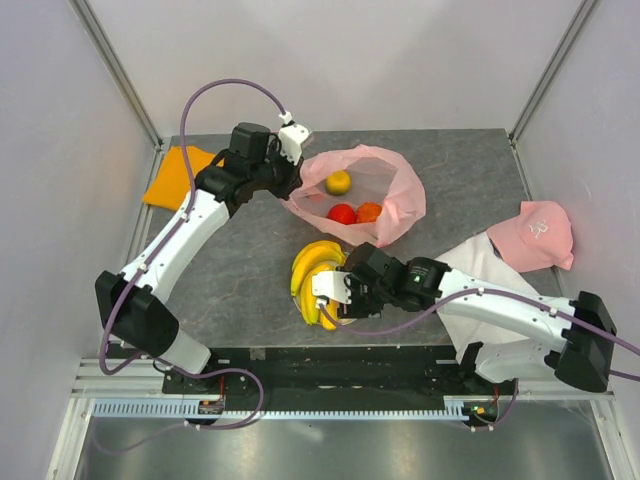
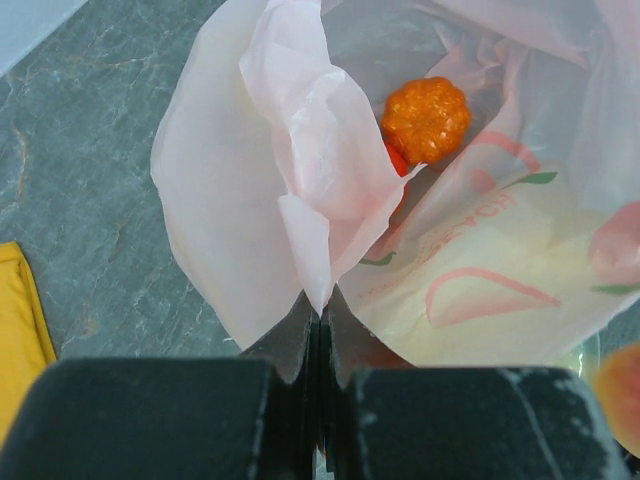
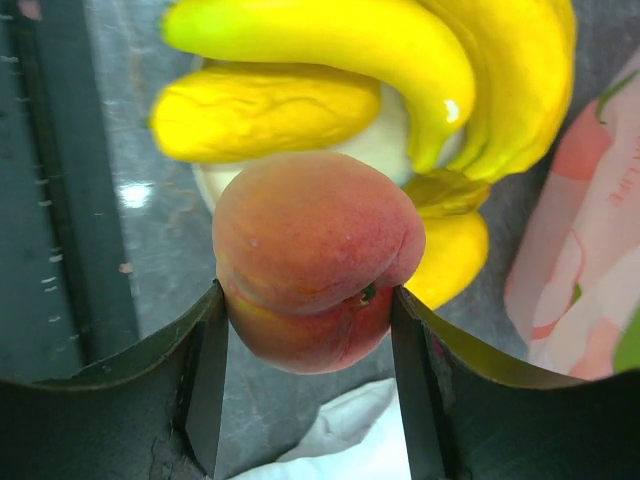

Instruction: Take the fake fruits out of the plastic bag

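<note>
a: where's the fruit?
b: the right gripper (image 3: 310, 310) clamps a glossy peach-coloured plastic fruit (image 3: 315, 250) beside a yellow plastic banana bunch (image 1: 315, 270), outside the thin translucent pink plastic bag (image 1: 400, 195); three round plastic fruits (image 1: 342, 213) lie inside.
a: risk?
b: the left gripper (image 2: 318, 320), pinched together on the bag's rim, could tear it.

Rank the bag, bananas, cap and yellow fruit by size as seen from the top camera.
Largest: bag
Next: cap and bananas, too alike to rank
Smallest: yellow fruit
</note>
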You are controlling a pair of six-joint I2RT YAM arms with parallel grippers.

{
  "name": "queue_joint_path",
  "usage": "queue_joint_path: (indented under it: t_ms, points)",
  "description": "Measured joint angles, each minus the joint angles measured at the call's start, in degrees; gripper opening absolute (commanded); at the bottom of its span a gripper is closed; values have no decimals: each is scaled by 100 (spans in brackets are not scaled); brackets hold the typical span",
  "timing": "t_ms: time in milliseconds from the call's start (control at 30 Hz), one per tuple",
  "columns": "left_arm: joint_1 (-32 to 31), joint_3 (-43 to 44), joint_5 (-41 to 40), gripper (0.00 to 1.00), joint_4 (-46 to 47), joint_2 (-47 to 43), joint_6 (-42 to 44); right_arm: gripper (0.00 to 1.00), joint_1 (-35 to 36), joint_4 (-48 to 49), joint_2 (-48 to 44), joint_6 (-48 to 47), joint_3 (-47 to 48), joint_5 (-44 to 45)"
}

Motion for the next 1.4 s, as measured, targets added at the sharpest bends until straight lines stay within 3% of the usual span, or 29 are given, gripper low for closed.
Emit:
queue_joint_path:
  t_ms: [233, 967, 1167, 1400]
  points:
    - [0, -256, 142, 2, 35, -365, 0, 31, 15, 730, 468, -197, -153, 802]
    - [2, -415, 308, 2, 42, -505, 0, 34, 101, 1377, 1246, -544, -424, 1276]
    - [0, -415, 420, 2, 44, -505, -2, 43, 105, 1547, 1322, -540, -448, 1360]
    - [0, -415, 463, 2, 46, -505, -4, 72, 175, 1633, 1458, -533, -448, 1456]
